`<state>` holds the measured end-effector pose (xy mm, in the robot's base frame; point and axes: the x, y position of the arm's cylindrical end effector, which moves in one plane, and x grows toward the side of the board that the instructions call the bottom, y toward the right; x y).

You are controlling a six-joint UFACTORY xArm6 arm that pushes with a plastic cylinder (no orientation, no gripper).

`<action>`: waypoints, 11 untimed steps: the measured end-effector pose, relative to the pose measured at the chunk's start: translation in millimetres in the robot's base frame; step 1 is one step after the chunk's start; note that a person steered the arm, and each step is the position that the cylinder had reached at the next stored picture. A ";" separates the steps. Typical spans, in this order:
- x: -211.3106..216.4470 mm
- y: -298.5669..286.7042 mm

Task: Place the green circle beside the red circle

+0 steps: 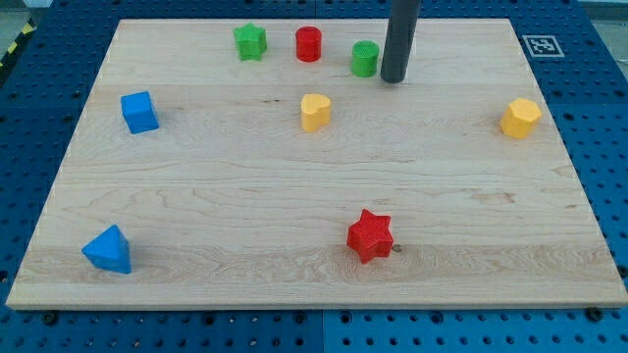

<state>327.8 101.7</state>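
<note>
Camera view: my tip — bare rod, nothing held — is just right of ribbed green circle; red circle near.

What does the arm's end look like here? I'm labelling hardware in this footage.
Only a straight, dark grey rod shows, round in section and smooth, entering from the view's top edge. It is plain: no cables, markings or pincer visible. My tip is a blunt, flat end, just right of the green circle. The rest of the arm is out of frame.
</note>
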 end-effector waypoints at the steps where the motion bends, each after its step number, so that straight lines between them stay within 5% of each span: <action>1: -0.1 -19.9; 7: -24.9 -45.4; 9: 83.9 -34.1; 11: 145.1 -121.6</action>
